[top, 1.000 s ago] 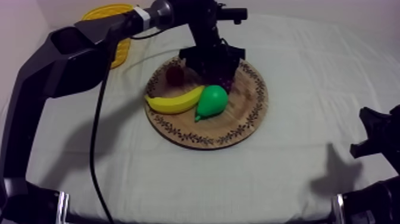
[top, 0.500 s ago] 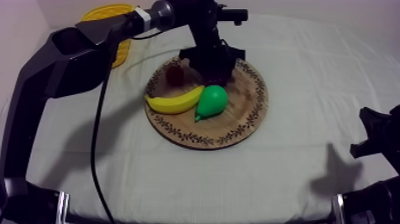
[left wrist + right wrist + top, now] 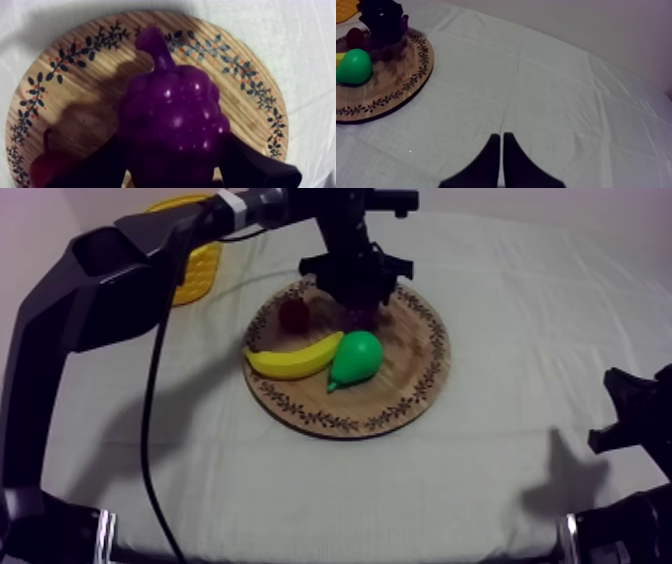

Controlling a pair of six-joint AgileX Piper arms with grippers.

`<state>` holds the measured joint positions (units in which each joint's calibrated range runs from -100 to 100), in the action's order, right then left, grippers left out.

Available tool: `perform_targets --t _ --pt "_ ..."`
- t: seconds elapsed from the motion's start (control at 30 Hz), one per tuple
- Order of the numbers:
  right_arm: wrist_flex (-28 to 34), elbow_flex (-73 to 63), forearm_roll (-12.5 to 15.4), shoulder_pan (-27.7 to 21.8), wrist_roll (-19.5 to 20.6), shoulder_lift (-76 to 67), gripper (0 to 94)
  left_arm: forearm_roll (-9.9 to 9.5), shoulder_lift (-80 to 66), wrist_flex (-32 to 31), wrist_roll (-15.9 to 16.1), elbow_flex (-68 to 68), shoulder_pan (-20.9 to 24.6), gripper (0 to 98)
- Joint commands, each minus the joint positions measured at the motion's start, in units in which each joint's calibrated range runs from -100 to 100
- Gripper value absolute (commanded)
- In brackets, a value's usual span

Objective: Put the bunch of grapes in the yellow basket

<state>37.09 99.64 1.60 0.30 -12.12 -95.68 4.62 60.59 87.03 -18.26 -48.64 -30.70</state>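
L gripper (image 3: 358, 293) over board's (image 3: 405, 393) far side, fingers (image 3: 97, 167) clamped on grapes (image 3: 172, 112); can't tell if grapes touch the wood. Red fruit (image 3: 294, 313) just beside. Banana (image 3: 290, 360) & pear (image 3: 356, 356) side by side nearer front. Basket (image 3: 198, 266) far L, apart from board. R gripper (image 3: 501, 140) low over cloth (image 3: 561, 90), fingers together.
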Motion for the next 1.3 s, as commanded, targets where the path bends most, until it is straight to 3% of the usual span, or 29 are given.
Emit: perform_targets --t 0.0,0.27,0.63,0.83,1.27 --pt "0.01 0.03 -0.01 0.01 -0.01 0.0 0.5 -0.48 -1.15 -0.06 -0.01 0.48 -0.11 63.6" --pt "0.01 0.03 -0.01 0.01 -0.01 0.0 0.5 -2.7 -7.95 -1.01 0.97 5.29 -0.95 64.8" --pt "0.01 0.03 -0.01 0.01 -0.01 0.0 0.5 -5.52 -23.98 -9.57 1.21 24.37 -2.92 63.9" --pt "0.01 0.03 -0.01 0.01 -0.01 0.0 0.5 -5.89 -33.44 -15.47 2.31 36.82 -3.63 63.3" --pt "0.01 0.03 -0.01 0.01 -0.01 0.0 0.5 -6.95 -52.3 -20.49 3.48 54.64 -5.58 64.1"
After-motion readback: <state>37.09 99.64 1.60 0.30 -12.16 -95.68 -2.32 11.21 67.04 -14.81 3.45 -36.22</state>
